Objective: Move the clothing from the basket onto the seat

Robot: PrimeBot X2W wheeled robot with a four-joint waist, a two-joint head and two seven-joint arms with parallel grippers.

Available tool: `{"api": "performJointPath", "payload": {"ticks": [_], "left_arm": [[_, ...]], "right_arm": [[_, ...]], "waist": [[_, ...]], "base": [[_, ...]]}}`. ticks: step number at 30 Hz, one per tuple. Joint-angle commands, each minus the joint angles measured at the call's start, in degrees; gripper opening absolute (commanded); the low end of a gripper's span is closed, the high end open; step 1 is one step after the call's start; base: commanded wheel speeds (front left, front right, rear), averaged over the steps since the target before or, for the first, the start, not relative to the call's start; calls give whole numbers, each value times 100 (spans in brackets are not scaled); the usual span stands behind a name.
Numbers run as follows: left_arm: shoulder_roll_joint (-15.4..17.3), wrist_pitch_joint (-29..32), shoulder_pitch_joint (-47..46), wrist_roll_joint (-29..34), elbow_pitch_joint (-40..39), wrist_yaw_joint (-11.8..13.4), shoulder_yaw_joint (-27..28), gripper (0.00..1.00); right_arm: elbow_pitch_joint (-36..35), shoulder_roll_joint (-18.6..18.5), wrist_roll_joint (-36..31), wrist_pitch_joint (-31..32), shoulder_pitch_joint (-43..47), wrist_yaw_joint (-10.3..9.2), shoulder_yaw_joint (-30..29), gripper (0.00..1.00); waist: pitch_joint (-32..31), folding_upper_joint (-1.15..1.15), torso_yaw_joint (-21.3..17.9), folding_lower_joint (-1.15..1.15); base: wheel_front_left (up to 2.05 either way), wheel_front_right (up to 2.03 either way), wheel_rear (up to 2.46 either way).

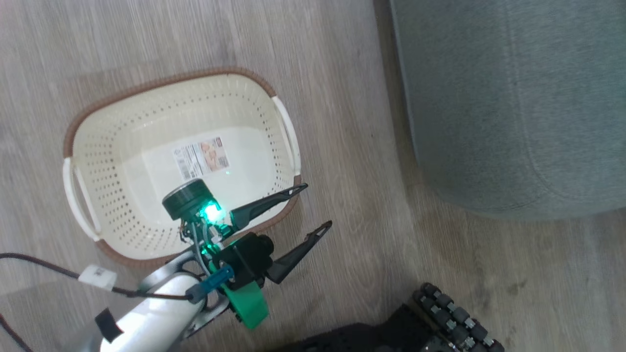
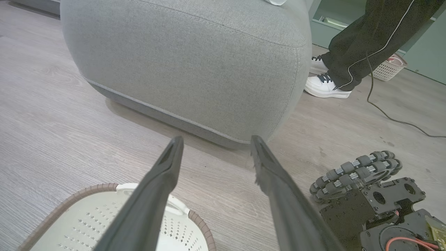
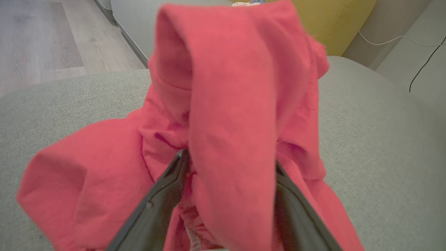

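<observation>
Wood-plank floor (image 1: 146, 39), head view looking down. Basket (image 1: 161, 80) sits on it at left, upright, with nothing inside but a printed label (image 1: 202, 157) stuck to the bottom. Seat (image 1: 513, 98) is at upper right, apart from the basket, a strip of floor between them.

Left jaws: open wide, holding nothing. Left fingers (image 1: 266, 201) point toward the seat. One is above the basket's rim on the seat side, the other just outside it over the floor. Green light (image 1: 211, 213) glows at the left wrist. Left wrist view: the seat's rounded side is straight ahead, a basket corner sits below the fingers, and the robot's roller wheels (image 2: 355, 170) are at lower right. Past the seat: a person's dark trouser leg (image 2: 366, 42) and white shoe (image 2: 325, 87), a cable (image 2: 393, 118) on the floor, a second small basket (image 2: 388, 69) further back.

Right jaws: spread wide, not clamping. Clothing (image 3: 230, 104), red, is over the seat cushion. A fold stands up between the two right fingers (image 3: 156, 205), and the rest spreads low over the cushion. It's blurred, so can't tell if it's snagged on a finger. Yellow cushion (image 3: 334, 21) lies past the seat's far edge.
</observation>
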Motion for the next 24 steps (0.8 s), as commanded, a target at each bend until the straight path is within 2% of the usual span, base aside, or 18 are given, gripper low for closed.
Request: {"api": "performJointPath", "payload": {"ticks": [1, 14, 19, 24], "left_arm": [[19, -55, 52, -40, -111, -6, 114, 100], [-541, -55, 268, -111, 175, -6, 221, 100], [-793, -55, 444, -125, 271, -6, 440, 100], [-1012, -55, 648, -104, 355, -6, 740, 100]], "right_arm": [[-122, -110, -60, -56, 33, -2, 102, 100], [338, -298, -12, -333, 426, -2, 1172, 100], [49, -302, 374, -411, 794, -2, 1583, 100], [-787, -233, 1121, -418, 1409, -2, 2282, 100]], "waist": [[-166, 0, -36, 0], [-1304, 0, -37, 0], [-1810, 0, 88, 0], [-2280, 0, 285, 0]], "base": [[0, 0, 0], [0, 0, 0], [0, 0, 0], [0, 0, 0]]}}
